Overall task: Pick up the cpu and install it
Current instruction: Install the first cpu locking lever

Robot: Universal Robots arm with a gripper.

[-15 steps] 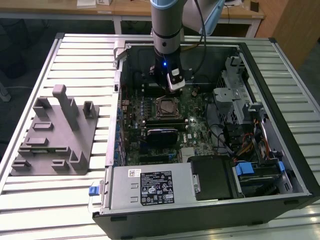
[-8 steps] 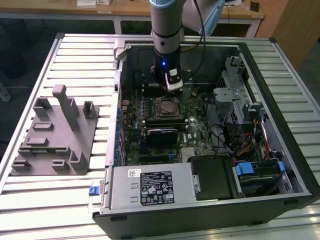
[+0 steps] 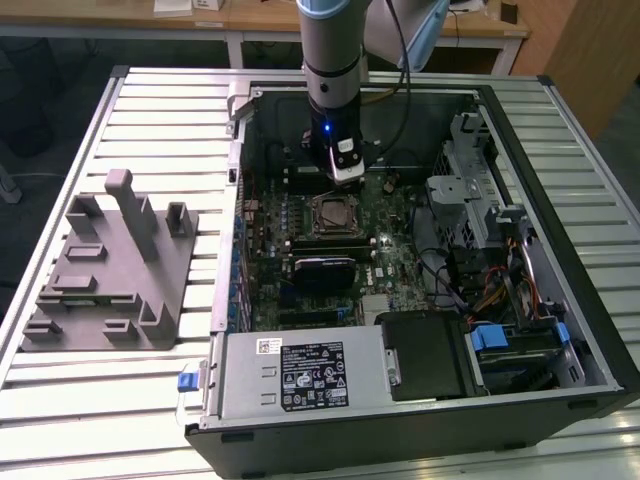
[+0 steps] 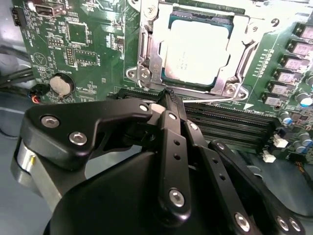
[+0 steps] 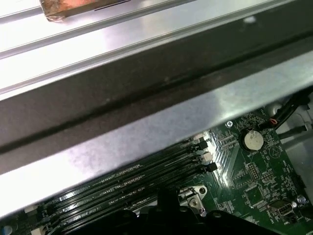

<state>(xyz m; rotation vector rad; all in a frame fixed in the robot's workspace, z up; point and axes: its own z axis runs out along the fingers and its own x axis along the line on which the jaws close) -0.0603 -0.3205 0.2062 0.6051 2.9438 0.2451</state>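
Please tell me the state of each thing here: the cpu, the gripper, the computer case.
cpu: seated flat in the motherboard socket.
gripper: shut, holding nothing, close to the socket's edge.
computer case: lying on its side, open on top.

**Layout around the socket**

The cpu (image 4: 195, 46) lies in the socket (image 4: 145, 49) on the motherboard (image 4: 83, 34), inside the computer case (image 3: 420, 430). The gripper (image 4: 168, 94) hangs just beside the socket, over the memory slots (image 4: 230, 125). The fixture (image 3: 110, 270) stands on the table (image 3: 160, 120), well apart from the socket, toward the exterior view's left.
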